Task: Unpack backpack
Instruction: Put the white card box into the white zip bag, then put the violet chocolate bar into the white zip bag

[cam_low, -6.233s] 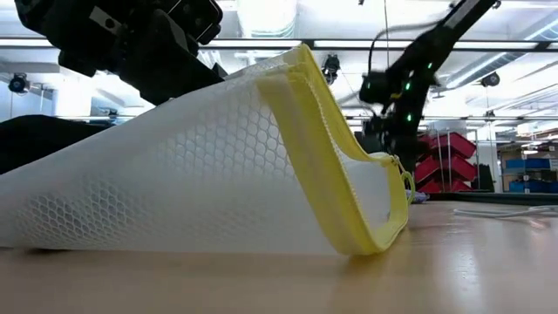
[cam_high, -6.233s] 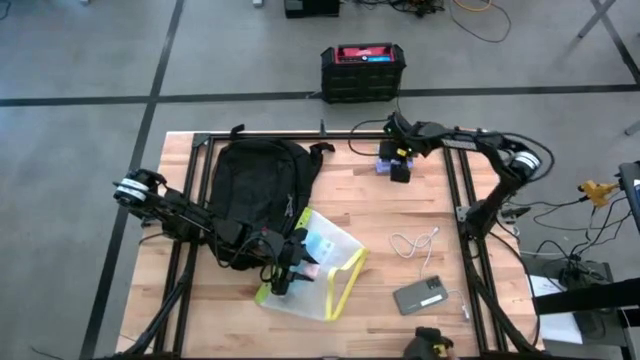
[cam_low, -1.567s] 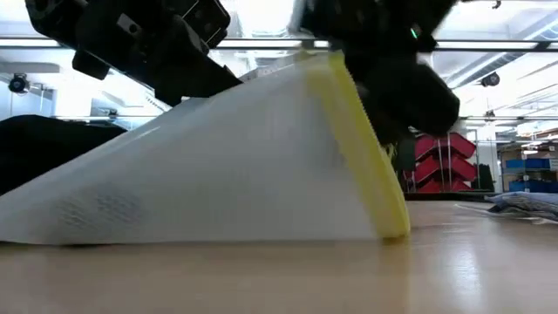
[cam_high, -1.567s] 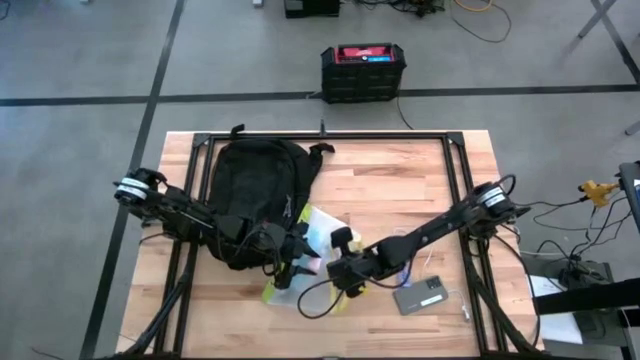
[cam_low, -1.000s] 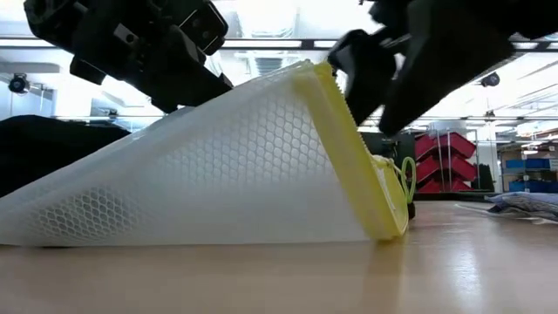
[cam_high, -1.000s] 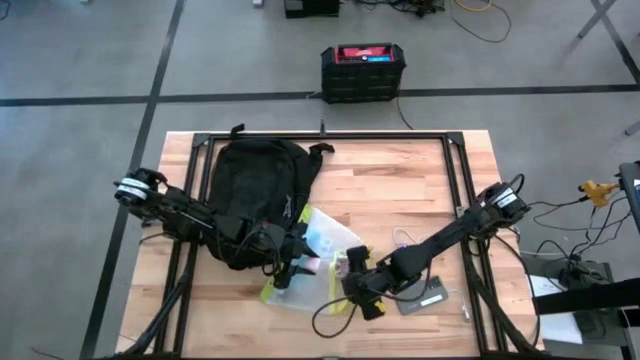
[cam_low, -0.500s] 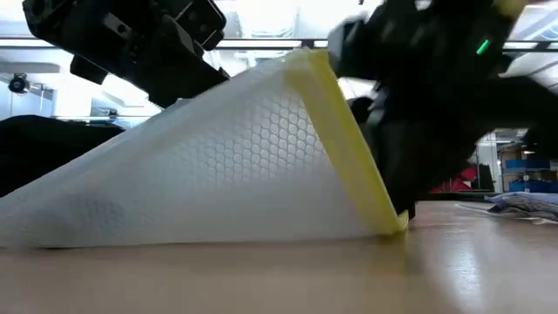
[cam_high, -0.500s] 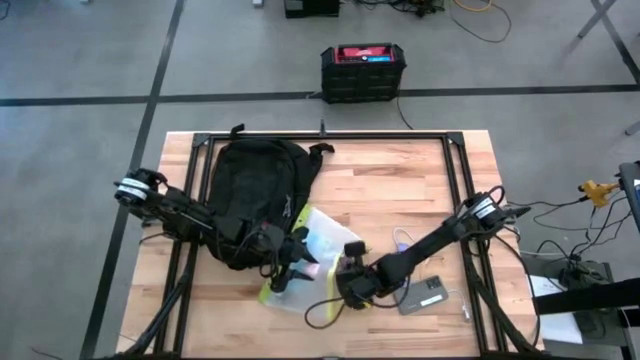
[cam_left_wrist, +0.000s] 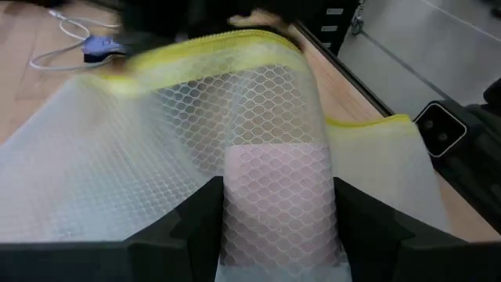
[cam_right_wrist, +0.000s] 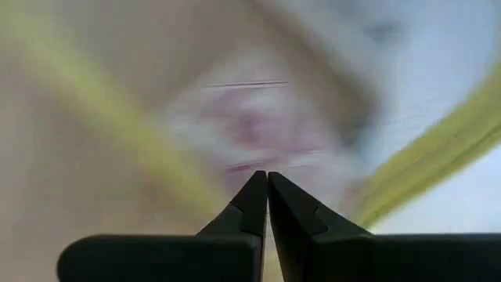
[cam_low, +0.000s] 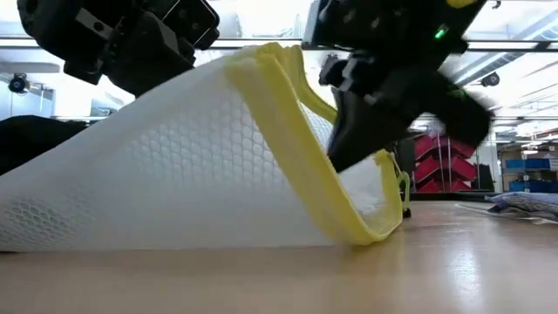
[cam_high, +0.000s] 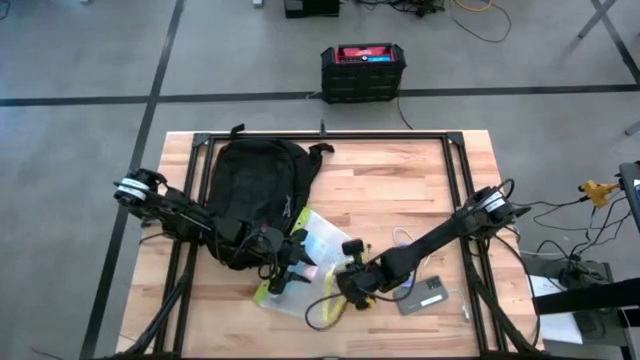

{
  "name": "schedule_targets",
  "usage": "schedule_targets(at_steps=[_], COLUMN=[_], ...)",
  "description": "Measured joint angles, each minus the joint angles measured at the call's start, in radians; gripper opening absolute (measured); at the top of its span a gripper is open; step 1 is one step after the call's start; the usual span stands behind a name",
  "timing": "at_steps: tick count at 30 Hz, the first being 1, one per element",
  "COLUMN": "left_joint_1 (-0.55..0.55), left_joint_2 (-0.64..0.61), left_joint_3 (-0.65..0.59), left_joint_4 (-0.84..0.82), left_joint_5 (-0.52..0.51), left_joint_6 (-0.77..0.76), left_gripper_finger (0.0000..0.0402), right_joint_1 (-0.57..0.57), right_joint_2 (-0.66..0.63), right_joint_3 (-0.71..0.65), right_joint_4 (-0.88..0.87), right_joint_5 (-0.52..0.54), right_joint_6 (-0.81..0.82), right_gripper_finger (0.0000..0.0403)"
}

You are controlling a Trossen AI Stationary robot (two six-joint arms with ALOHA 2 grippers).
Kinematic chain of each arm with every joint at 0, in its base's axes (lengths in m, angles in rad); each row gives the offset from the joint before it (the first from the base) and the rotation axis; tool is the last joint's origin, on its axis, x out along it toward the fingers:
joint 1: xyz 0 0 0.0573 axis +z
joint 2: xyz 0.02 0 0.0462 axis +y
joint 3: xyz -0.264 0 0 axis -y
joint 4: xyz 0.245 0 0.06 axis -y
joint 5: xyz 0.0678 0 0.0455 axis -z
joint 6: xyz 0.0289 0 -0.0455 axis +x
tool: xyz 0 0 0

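The left gripper (cam_high: 283, 272) clamps a mesh pouch (cam_high: 300, 262) beside the backpack (cam_high: 258, 190). The right gripper (cam_high: 347, 283), fingers together, reaches into the pouch's yellow mouth.

Left arm stretched from the table's left edge toward the middle, low over the front half. Left gripper (cam_high: 284, 268) at its tip, fingers (cam_left_wrist: 197, 215) spread apart, clamping something between them. Right arm reaching in from the right edge, sloping down toward the centre front. Right gripper (cam_high: 345, 283) near the left one, fingers (cam_right_wrist: 252, 205) pressed together, tips touching.
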Motion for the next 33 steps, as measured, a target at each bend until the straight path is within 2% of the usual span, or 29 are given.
schedule_targets(at_steps=[3,5,12,16,20,23,27,33], left_joint_1=[0.0,0.0,-0.005,-0.005,-0.006,-0.006,-0.006,-0.006], left_joint_2=[0.0,0.0,0.001,0.003,0.003,0.003,0.003,0.003], left_joint_3=[0.0,-0.001,-0.001,-0.002,-0.002,-0.002,-0.002,0.0], left_joint_4=[0.0,0.004,0.029,0.026,0.025,0.023,0.02,0.021], left_joint_5=[-0.004,-0.004,-0.011,-0.01,-0.005,-0.005,-0.006,-0.006], left_joint_6=[0.001,0.005,0.013,0.011,-0.013,-0.016,-0.014,-0.012], left_gripper_finger=[0.0181,0.018,0.018,0.018,0.0181,0.018,0.0182,0.0181], right_joint_1=[0.005,0.009,-0.021,-0.059,-0.071,-0.063,-0.012,0.104], right_joint_2=[-0.022,-0.023,0.083,0.126,0.105,0.074,0.006,-0.095], right_joint_3=[-0.001,-0.005,-0.011,0.019,0.07,0.074,0.074,0.073], right_joint_4=[-0.014,-0.01,0.061,0.178,0.209,0.148,0.032,-0.275], right_joint_5=[-0.197,-0.225,-0.114,0.051,0.149,0.157,0.169,0.165], right_joint_6=[0.054,0.068,0.039,-0.049,-0.13,-0.131,-0.03,0.321], right_gripper_finger=[0.0,0.0,0.0,0.0,0.0,0.0,0.0,0.0])
